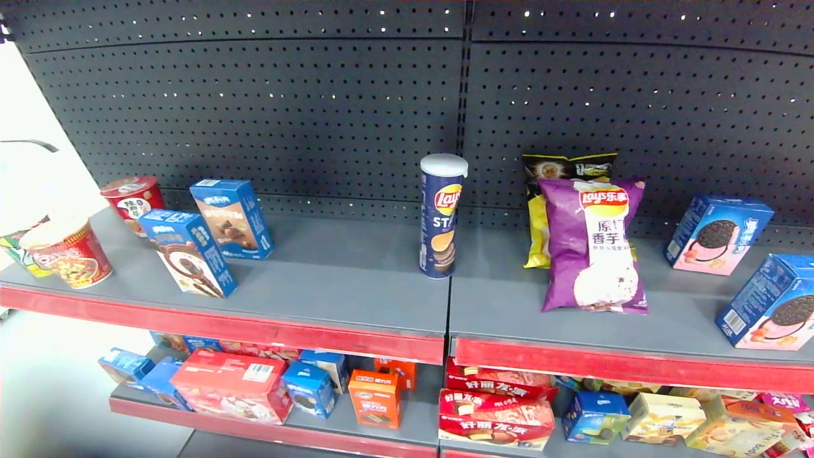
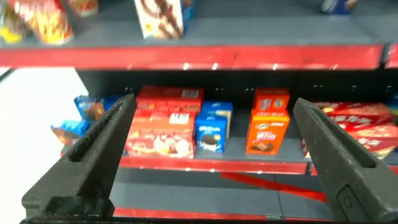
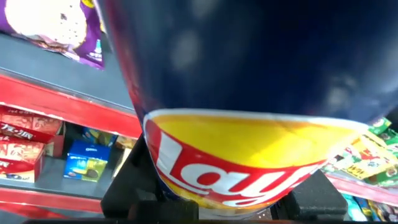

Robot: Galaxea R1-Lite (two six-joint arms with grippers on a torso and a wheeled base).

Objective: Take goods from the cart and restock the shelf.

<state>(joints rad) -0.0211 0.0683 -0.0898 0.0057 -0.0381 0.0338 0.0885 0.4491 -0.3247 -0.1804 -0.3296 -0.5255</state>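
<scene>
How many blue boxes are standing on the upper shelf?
4. Left back box, left front box, right back box, and right front box, cut by the picture's edge. More may hide beyond it.

Shelf (image 1: 356, 305): grey boards w/ red front edge, black pegboard back. Top board, L to R: two red noodle cups (image 1: 67, 254), two blue biscuit boxes (image 1: 187, 251) upright, standing chip tube (image 1: 441, 216) w/ white lid near centre. Then purple chip bag (image 1: 594, 248) leaning on yellow-black bag (image 1: 563, 170), and two blue cookie boxes (image 1: 718, 234). Held chip tube (image 3: 249, 81), dark blue w/ yellow-red logo, sits clamped in right gripper (image 3: 217, 205), in front of shelf edge.
</scene>
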